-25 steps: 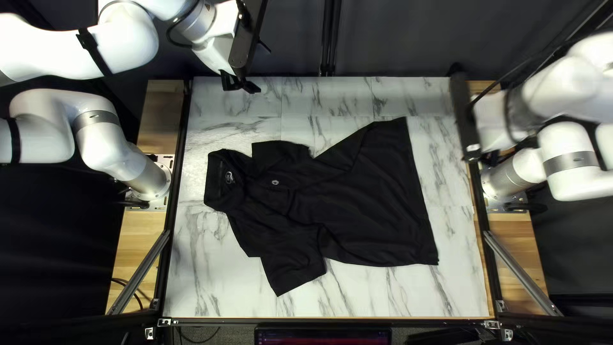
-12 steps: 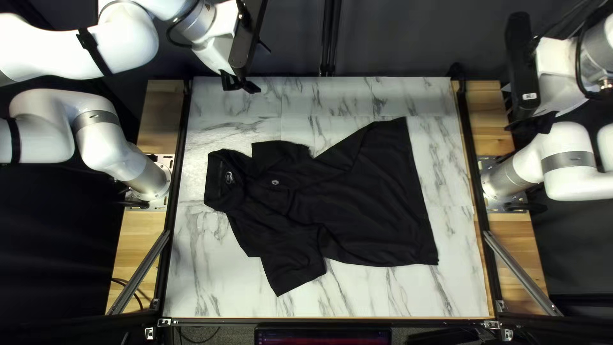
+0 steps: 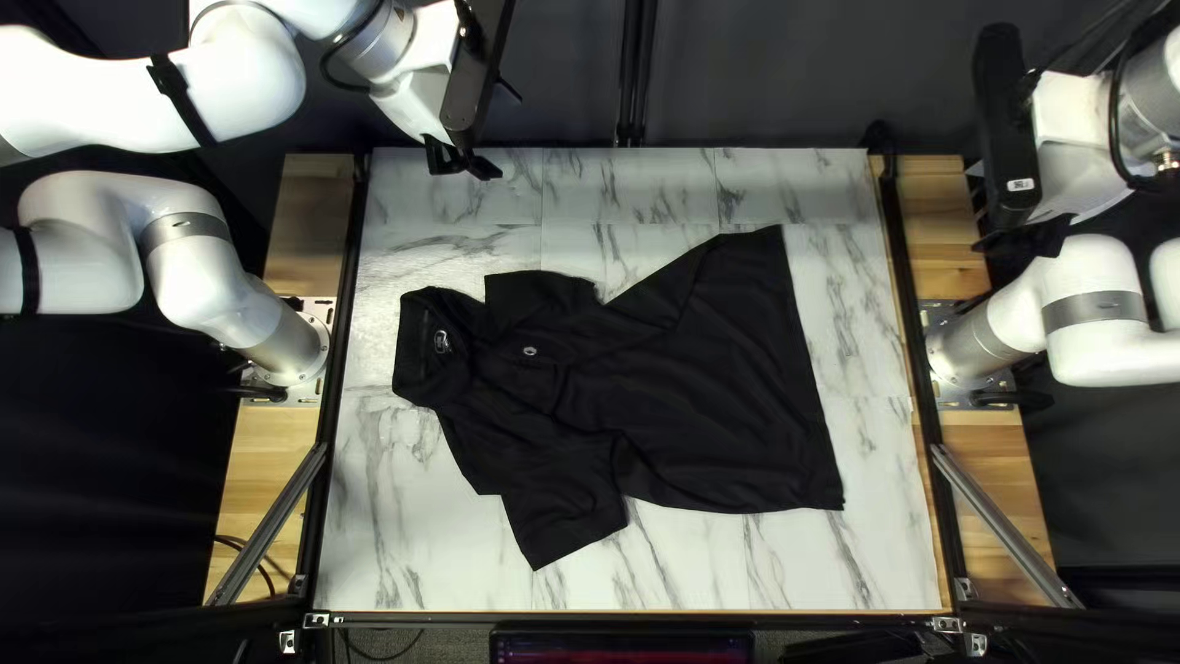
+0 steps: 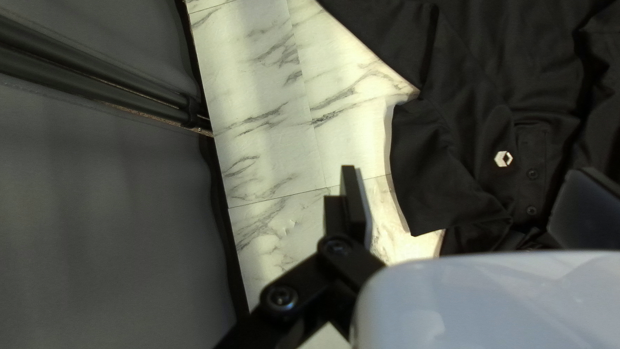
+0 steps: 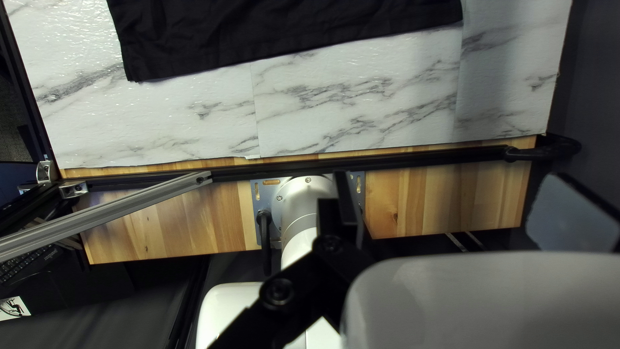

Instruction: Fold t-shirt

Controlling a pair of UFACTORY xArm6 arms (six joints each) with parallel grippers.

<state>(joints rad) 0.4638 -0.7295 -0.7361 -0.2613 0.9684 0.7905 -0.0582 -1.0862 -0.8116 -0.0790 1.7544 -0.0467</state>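
Note:
A black short-sleeved polo shirt (image 3: 725, 381) lies spread on the marble-patterned table, collar at left, hem at right, with creases across its middle. My left gripper (image 3: 465, 162) is above the table's far left corner, beyond the collar. In the left wrist view, the open left gripper (image 4: 468, 197) has a sleeve and the buttoned front of the shirt (image 4: 478, 97) ahead of it. My right gripper (image 3: 1010, 231) is off the table's right side, touching no cloth. The right wrist view shows the right gripper (image 5: 458, 207) open, with the shirt's hem (image 5: 284, 39) well ahead.
Marble-patterned table (image 3: 443, 566) surface surrounds the shirt. Dark rails run along its sides, with wooden boards (image 3: 983, 492) outside them. Slanted metal struts (image 3: 1002, 523) stand near both front corners. The right arm's base (image 5: 307, 197) shows beyond its gripper in the right wrist view.
My right arm has swung outward to the right, from the table's right edge to beyond it. The left arm and the shirt have stayed still.

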